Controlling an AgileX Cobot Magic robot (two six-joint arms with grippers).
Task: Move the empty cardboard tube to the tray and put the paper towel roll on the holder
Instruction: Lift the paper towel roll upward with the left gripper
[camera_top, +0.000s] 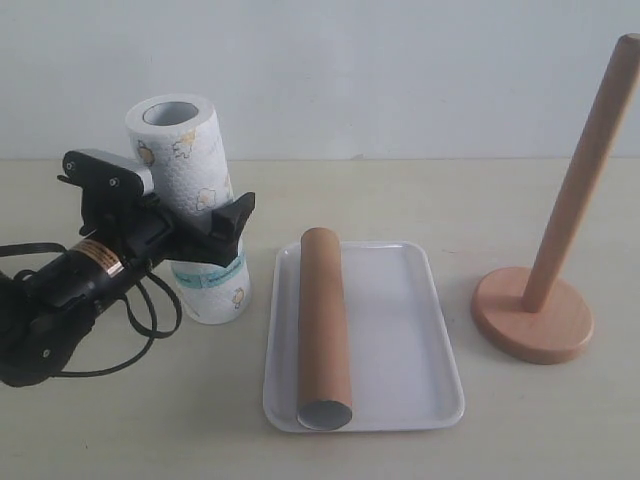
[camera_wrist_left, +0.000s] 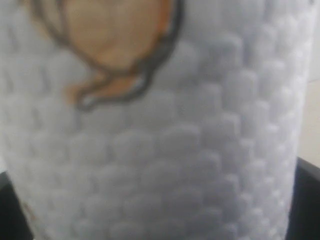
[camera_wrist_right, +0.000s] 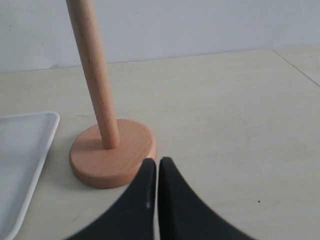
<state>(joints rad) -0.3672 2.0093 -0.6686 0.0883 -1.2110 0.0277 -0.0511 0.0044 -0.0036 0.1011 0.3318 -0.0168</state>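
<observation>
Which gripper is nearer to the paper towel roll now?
Left. The left gripper straddles the paper towel roll; the right gripper sits far off, beside the holder.

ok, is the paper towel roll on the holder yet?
No, the paper towel roll stands beside the tray, and the holder rod is bare.

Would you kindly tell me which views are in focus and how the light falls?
Left wrist view: the printed white paper towel roll fills the frame, badly blurred. Exterior view: sharp, evenly lit, only soft shadows by the white plastic tray and light-brown wooden holder. Right wrist view: holder crisp, black right gripper slightly soft.
</observation>
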